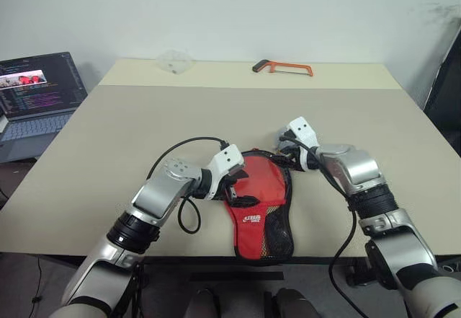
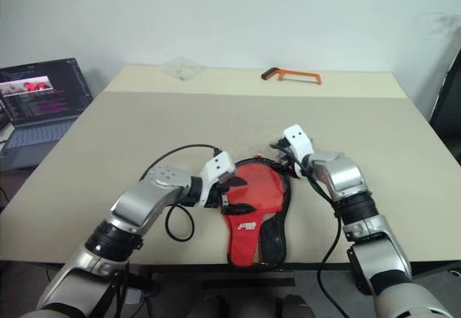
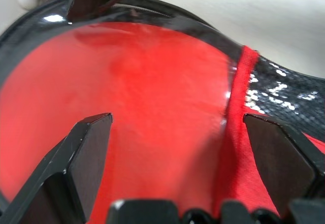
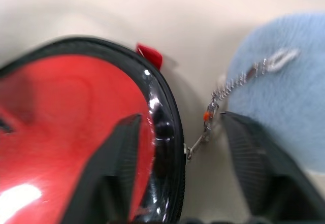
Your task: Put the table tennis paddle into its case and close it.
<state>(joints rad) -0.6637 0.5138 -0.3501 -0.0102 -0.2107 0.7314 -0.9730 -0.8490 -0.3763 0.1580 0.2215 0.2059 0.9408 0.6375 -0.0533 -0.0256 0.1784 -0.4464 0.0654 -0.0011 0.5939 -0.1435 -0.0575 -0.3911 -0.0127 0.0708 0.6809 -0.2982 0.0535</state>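
Observation:
The case (image 1: 263, 226) lies with its cover down near the table's front edge, red front with a white logo and black mesh facing up. In its round part rests the table tennis paddle (image 3: 132, 97), glossy red face up, handle hidden. My left gripper (image 3: 177, 142) hovers open just over that red face, at the case's left side (image 1: 238, 190). My right gripper (image 4: 188, 153) stands open at the case's far right rim (image 1: 286, 148). Between its fingers (image 4: 122, 158) lie the black zipper rim and a thin metal chain (image 4: 223, 94) leading to a pale blue fluffy pompom (image 4: 284, 82).
An orange hacksaw (image 1: 282, 67) and a clear plastic item (image 1: 173, 61) lie at the table's far edge. An open laptop (image 1: 36, 94) stands off the table's left side. The table's front edge (image 1: 216, 256) runs just below the case.

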